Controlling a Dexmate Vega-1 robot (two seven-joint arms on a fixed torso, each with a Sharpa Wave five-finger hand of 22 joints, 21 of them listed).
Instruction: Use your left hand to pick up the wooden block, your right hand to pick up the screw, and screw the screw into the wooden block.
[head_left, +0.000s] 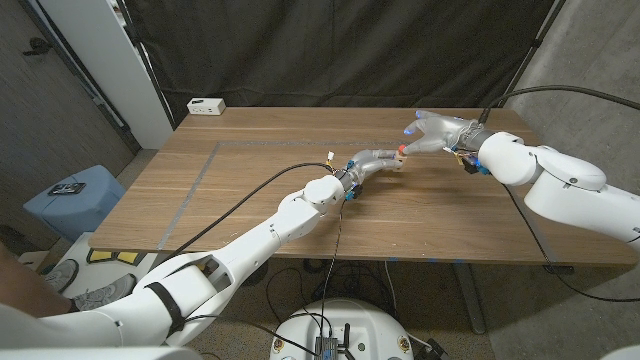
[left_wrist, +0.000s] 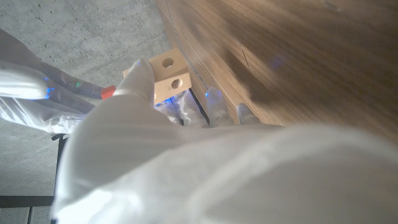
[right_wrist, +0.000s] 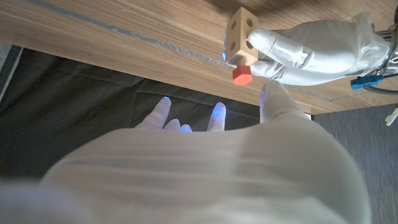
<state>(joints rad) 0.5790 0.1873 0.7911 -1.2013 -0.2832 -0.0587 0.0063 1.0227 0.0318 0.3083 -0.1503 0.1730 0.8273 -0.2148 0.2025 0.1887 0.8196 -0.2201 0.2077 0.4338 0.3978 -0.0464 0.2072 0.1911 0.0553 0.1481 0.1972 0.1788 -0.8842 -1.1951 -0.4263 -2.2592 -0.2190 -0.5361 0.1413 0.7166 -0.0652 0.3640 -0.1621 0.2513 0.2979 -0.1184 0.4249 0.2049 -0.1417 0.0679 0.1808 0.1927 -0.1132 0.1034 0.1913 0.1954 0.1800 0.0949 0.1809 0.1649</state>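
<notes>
Left hand (head_left: 375, 160) is gripping the block (head_left: 398, 163) and holding it up over the middle of the counter (head_left: 250, 200), with the block's holed faces turned toward the other hand, probably so the screw can go in. In the right wrist view, the block (right_wrist: 240, 29) is sitting at the left hand's fingertips (right_wrist: 267, 43), and the red-headed screw (right_wrist: 242, 75) is touching its lower end, seemingly already seated in a hole. Right hand (head_left: 432, 132) is hovering just beside the block, fingers spread, thumb reaching toward the screw head; it seems to be holding nothing. It is likely placed there to turn the screw further. A white box (head_left: 207, 105) is lying at the counter's far edge.
</notes>
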